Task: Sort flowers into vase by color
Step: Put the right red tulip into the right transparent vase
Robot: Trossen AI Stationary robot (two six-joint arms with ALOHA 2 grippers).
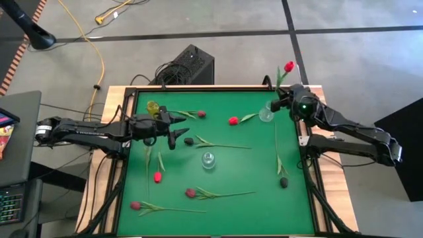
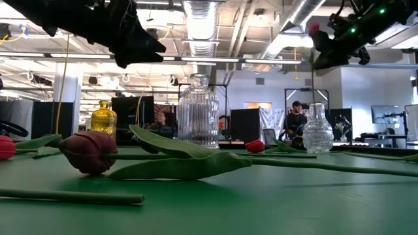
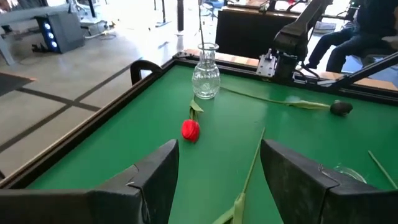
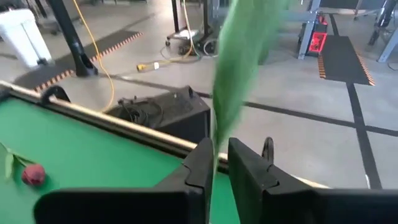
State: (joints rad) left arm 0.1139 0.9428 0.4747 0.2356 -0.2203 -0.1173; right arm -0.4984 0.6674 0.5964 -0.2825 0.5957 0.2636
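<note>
My right gripper (image 1: 283, 100) hovers over the table's far right corner, opening around a red tulip (image 1: 289, 67) above the round clear vase (image 1: 266, 114). My left gripper (image 1: 178, 130) hangs open over the far left part of the table, near the yellow vase (image 1: 153, 107), and touches nothing. A ribbed clear vase (image 1: 209, 159) stands mid-table. Other tulips lie flat on the green mat: red ones (image 1: 233, 121) (image 1: 157, 176) (image 1: 135, 205), a crimson one (image 1: 190, 192) and dark ones (image 1: 189, 141) (image 1: 201, 114) (image 1: 283, 182). My right gripper is letting go of the red tulip between its two fingers at the leafy stem (image 4: 214, 152), well below the head (image 2: 315, 28). The fingers lie across the stem, coming from the table's right. The tulip stands upright, and its thin stem (image 3: 201, 25) runs down into the round clear vase (image 2: 318, 130).
A raised dark rim (image 1: 198, 90) frames the green mat. A black box with cables (image 1: 188, 66) sits on the floor behind the far edge. People sit at desks in the room beyond (image 2: 297, 121). A dark tulip lies between the ribbed vase and the right edge.
</note>
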